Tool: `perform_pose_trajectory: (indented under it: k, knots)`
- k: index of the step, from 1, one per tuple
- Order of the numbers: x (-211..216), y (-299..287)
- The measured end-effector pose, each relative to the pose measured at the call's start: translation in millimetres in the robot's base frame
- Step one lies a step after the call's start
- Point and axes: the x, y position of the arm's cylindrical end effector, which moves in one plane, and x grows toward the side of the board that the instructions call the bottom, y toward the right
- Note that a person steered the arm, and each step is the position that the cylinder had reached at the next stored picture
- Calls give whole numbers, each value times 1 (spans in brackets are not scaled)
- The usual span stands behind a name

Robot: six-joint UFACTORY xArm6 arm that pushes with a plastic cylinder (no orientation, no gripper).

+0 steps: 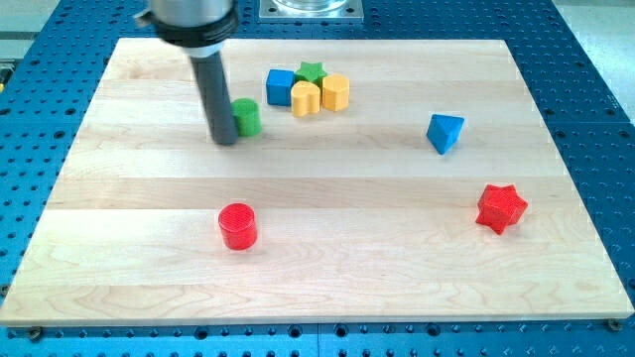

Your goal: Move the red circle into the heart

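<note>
Here my tip rests on the desk in the upper left part of the board, at the lower end of the dark rod that comes down from the view's top. It sits just at the left side of the green block, a rounded piece, touching it or nearly so; I cannot tell which, since the rod hides that edge. There is no end effector to speak of, only the plain rod, so nothing is grasped or released.

The red circle stands well below my tip, toward the view's bottom, alone on bare wood and apart from every other block.

The yellow heart lies near the view's top, to the right of the green block. It is packed in a tight cluster: the blue cube touches it on the left, the green star sits just behind it, and a second yellow block, many-sided, presses against its right.

Farther right, a blue triangle stands alone. The red star lies below it, near the board's right edge, well apart from the red circle.
</note>
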Motion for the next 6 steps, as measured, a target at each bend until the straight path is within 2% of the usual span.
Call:
perform_pose_trajectory:
  k: [2, 3, 4, 5, 6]
  knots:
    - [2, 47]
    - [88, 60]
    - [171, 135]
    - [205, 48]
    - [171, 18]
